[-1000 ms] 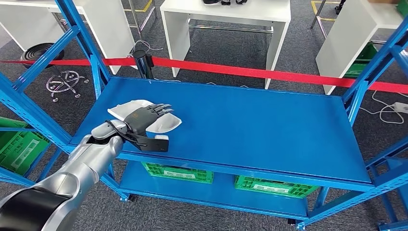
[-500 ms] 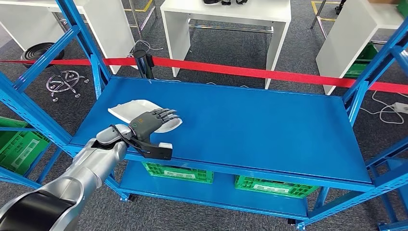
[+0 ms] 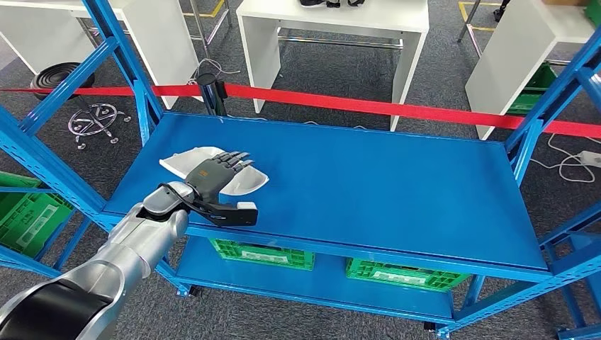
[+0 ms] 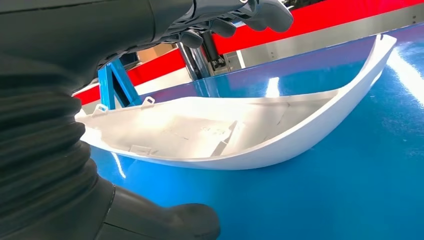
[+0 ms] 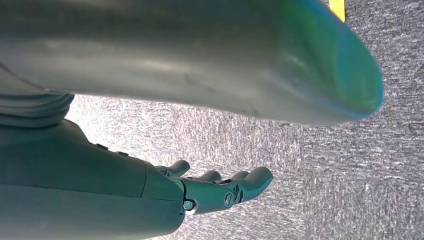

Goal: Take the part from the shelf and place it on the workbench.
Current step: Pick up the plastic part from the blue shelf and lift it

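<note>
Part (image 3: pixel 186 161) under left hand (image 3: pixel 215 174), seemingly ungripped

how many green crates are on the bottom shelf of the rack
2. One green crate sits under the left half of the blue shelf, the other crate under the right half. More may be hidden behind the shelf.
</note>
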You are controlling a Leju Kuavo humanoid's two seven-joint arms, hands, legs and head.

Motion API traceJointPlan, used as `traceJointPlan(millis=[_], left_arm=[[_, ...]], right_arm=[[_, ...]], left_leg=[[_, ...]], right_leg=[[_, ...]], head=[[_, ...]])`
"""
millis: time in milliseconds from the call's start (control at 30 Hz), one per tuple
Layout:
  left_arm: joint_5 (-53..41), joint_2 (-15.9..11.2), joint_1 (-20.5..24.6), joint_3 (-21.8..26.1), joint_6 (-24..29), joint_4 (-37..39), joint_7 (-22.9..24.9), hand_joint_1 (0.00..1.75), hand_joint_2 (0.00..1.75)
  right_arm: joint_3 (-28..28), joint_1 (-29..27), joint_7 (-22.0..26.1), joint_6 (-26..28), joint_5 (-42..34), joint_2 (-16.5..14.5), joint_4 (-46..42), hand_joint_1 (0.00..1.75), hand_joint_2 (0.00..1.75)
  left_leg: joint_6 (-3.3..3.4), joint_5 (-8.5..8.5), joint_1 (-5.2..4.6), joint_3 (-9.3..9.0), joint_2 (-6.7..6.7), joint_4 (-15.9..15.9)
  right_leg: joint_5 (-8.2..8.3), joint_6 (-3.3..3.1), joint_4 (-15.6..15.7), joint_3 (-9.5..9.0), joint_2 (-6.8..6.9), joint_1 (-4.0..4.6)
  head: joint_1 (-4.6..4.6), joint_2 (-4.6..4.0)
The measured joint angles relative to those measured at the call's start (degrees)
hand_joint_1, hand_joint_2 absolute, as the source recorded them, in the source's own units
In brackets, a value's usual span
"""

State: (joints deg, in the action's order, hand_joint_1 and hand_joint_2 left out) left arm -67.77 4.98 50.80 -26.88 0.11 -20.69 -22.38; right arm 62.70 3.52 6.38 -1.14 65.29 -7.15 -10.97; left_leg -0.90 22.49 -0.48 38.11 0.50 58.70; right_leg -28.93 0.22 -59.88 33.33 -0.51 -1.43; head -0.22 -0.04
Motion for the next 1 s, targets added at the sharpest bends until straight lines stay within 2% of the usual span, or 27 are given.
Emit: traceJointPlan(millis=[133,300,600,867,1000], left_arm=[[0.0,0.0,0.0,-0.2,0.4,0.0,1.2,0.0,1.75],[1.7,0.0,0.2,-0.2,1.8,0.4,6.9,0.0,1.75],[1.4,-0.7,0.9,-0.2,-5.5,2.1,15.0,0.0,1.75],[1.8,-1.1,1.6,0.0,-6.5,3.7,20.1,0.0,1.75],[1.7,-1.4,1.9,0.5,-7.7,4.1,21.2,0.0,1.75]], right_arm=[[0.0,0.0,0.0,0.0,0.0,0.0,0.0,0.0,0.0],[0.0,0.0,-0.6,-0.1,0.5,-0.1,0.0,0.0,0.0],[0.0,0.0,-0.3,-0.4,1.1,-0.1,0.0,0.0,0.0],[0.4,0.1,0.1,-0.5,1.5,-0.3,0.0,0.0,0.0],[0.4,0.1,0.2,-0.5,1.7,-0.3,0.0,0.0,0.0]], left_leg=[[0.01,0.0,0.0,0.0,0.0,0.0],[0.01,0.0,0.0,0.0,0.0,0.0],[0.01,0.0,0.0,0.0,0.0,0.0],[0.02,0.01,0.0,-0.02,0.04,0.0],[0.02,0.01,0.0,-0.03,0.04,0.0]], right_leg=[[0.0,0.0,0.0,0.0,0.0,0.0],[0.0,0.0,0.0,-0.01,0.0,0.0],[0.0,0.0,0.0,-0.01,0.0,0.0],[-0.01,0.02,0.0,-0.06,0.03,0.0],[-0.01,0.02,0.0,-0.08,0.03,0.0]], head=[[0.0,0.0],[0.0,0.0],[0.0,0.0],[0.0,0.0],[0.0,0.0]])
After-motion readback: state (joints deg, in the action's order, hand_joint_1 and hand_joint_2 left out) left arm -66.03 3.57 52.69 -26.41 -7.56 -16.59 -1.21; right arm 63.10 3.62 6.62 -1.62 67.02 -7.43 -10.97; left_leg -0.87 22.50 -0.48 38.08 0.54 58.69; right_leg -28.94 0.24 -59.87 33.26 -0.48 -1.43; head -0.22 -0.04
